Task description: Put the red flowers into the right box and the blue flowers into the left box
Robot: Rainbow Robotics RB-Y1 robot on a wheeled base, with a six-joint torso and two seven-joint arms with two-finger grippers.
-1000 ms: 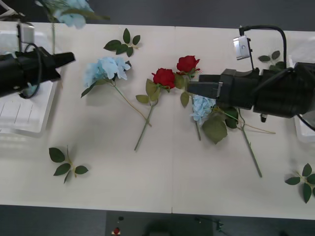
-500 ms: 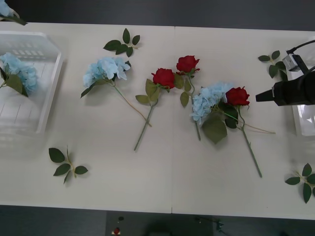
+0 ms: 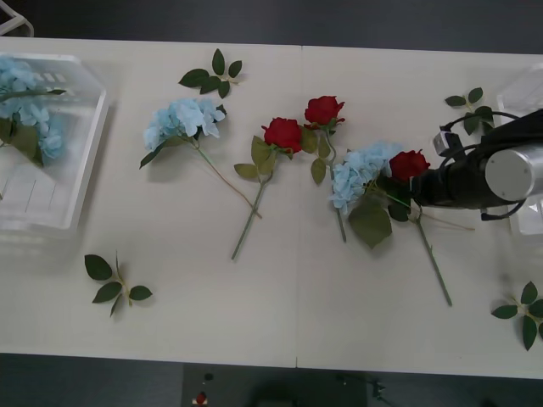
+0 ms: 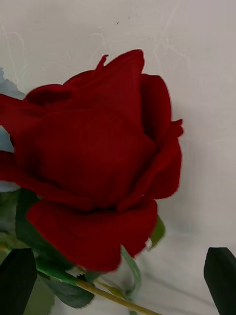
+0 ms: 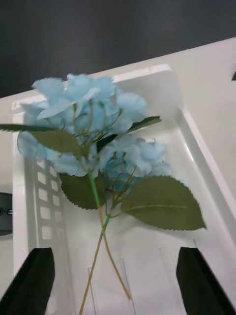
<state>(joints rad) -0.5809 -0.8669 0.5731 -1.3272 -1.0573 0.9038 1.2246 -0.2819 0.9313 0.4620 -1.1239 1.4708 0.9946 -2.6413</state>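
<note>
**Right arm at the rightmost rose: pick in preparation**

- Right gripper [image 4: 118, 283]: low over the table at the right, just beside the rightmost red rose [image 3: 410, 164]. In the right wrist view its 2 black fingers [image 4: 17, 278] stand apart at the corners, jaws open, holding nothing. The rose bloom sits close ahead and its stem runs between the fingers.
- Left gripper [image 5: 115, 280]: over the left box [image 3: 89, 136], fingers spread, nothing held. 2 blue flowers [image 5: 98, 128] lie in that box with stems crossed.
- Red flowers on the table: 3. The other 2 roses [image 3: 283, 133] [image 3: 323, 109] lie near the table's middle, close together.
- Blue flowers on the table: 2. 1 [image 3: 181, 117] lies left of centre, apart from the rest. 1 [image 3: 360, 172] touches the rightmost rose, its big leaf [image 3: 371, 222] beside the rose's stem.
- Right box [image 3: 522, 85]: at the table's right edge, partly seen behind the right arm.
- Leaf sprigs [image 3: 114, 284]: scattered, not for sorting.

Handling note: the stem just under the bloom looks the best place to close. Take it on the side away from the blue cluster, so that its leaves are not pinched along. Lift straight up before swinging towards the right box, since the tangled leaves may drag the blue flower.
</note>
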